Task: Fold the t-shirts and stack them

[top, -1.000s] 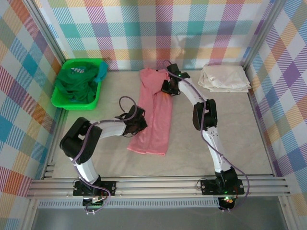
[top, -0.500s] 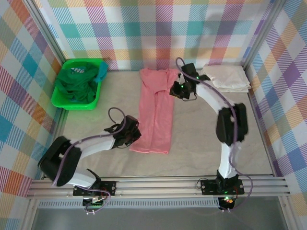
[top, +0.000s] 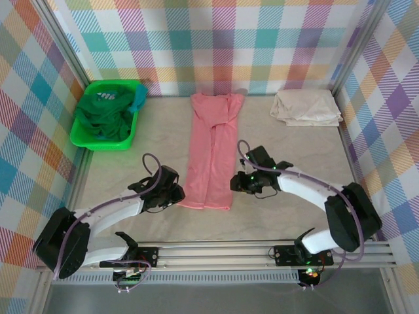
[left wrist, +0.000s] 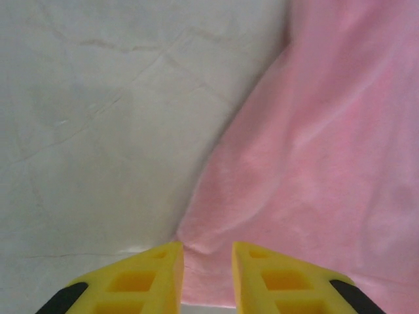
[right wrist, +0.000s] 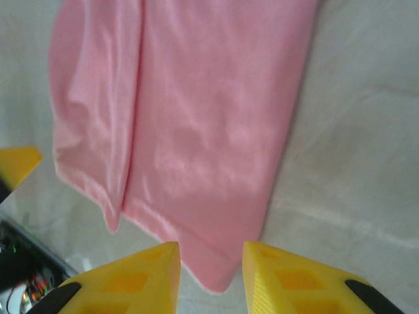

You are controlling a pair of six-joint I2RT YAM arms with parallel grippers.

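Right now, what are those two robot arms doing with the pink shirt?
They are folding t-shirts. The pink shirt lies on the table, already folded into a long strip. The left gripper and the right gripper sit low at its two near corners, jaws a little open, not gripping it yet. A cream shirt lies folded at the far right, and dark green shirts wait in the green bin at the far left.

walls (top: 262,39): pastel plaid; tabletop (top: 281,157): pale beige; frame (top: 216,247): aluminium rails
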